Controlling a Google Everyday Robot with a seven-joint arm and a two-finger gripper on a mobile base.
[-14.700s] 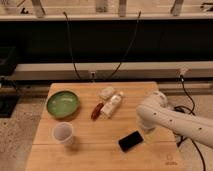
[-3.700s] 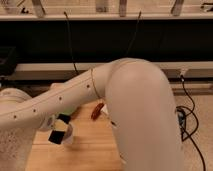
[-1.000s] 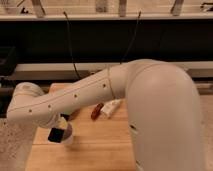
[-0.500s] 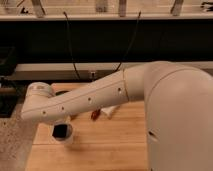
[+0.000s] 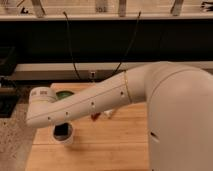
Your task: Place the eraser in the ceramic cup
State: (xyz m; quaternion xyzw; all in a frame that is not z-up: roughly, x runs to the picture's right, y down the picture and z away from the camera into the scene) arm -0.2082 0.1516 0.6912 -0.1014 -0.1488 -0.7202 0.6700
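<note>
Camera view showed the white arm (image 5: 125,95) sweeping across the wooden tabletop (image 5: 110,150), its gripper (image 5: 61,127) hidden under the arm just above the ceramic cup (image 5: 64,138); whether it was spread or closed could not be told. The eraser (image 5: 62,131) sat dark in the cup's mouth. A sliver of green bowl (image 5: 63,93) showed behind the cup, and a red item (image 5: 95,116) lay to the cup's right.
</note>
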